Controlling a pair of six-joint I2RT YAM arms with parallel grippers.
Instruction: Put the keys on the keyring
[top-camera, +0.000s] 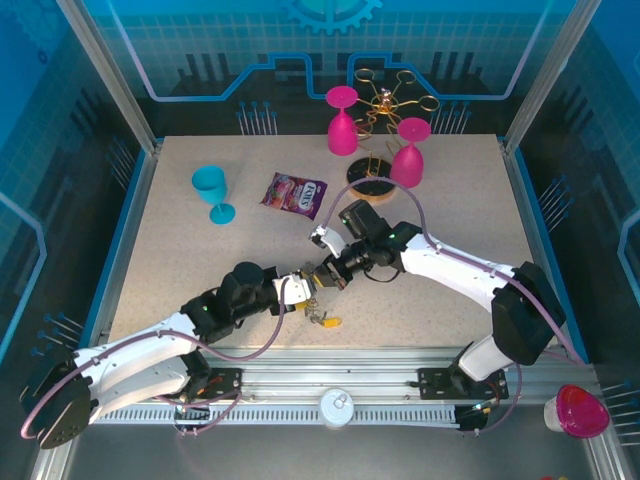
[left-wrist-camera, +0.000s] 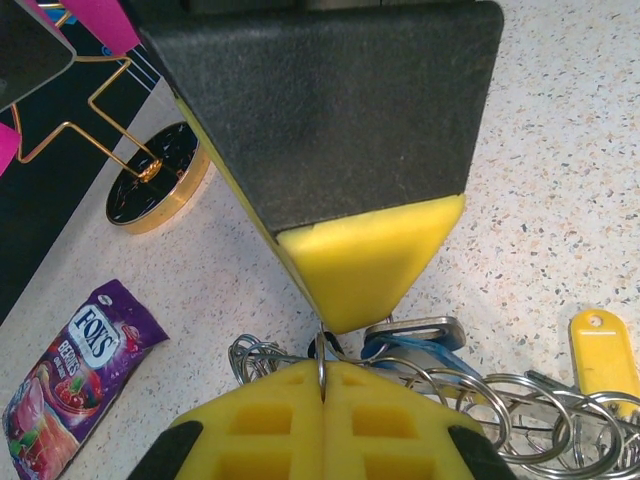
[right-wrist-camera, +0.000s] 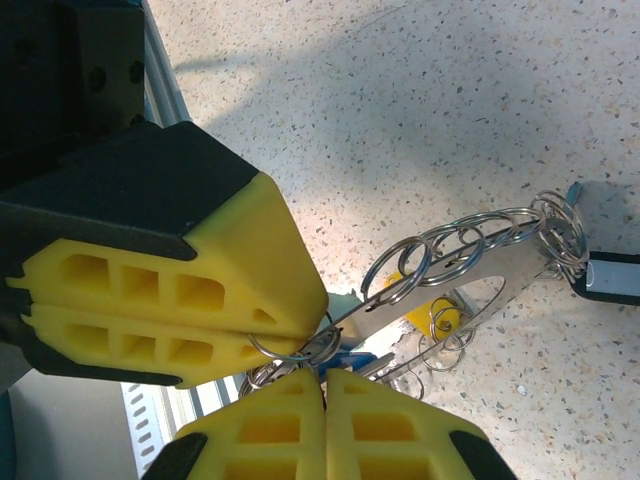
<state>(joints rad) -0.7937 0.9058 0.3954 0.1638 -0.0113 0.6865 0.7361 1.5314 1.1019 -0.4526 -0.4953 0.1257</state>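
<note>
Left claw (left-wrist-camera: 322, 388) and right claw (right-wrist-camera: 325, 388) both pinch the keyring (right-wrist-camera: 440, 292) beside the yellow tag (left-wrist-camera: 603, 352). I'd guess thin, stiff, slippery wire, with light keys (left-wrist-camera: 415, 328).

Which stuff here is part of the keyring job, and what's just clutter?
Job: the keys, the keyring, left gripper and right gripper, both shut at the bundle.
Lying about: teal goblet, left pink goblet, right pink goblet, gold wire rack, candy bag.
</note>
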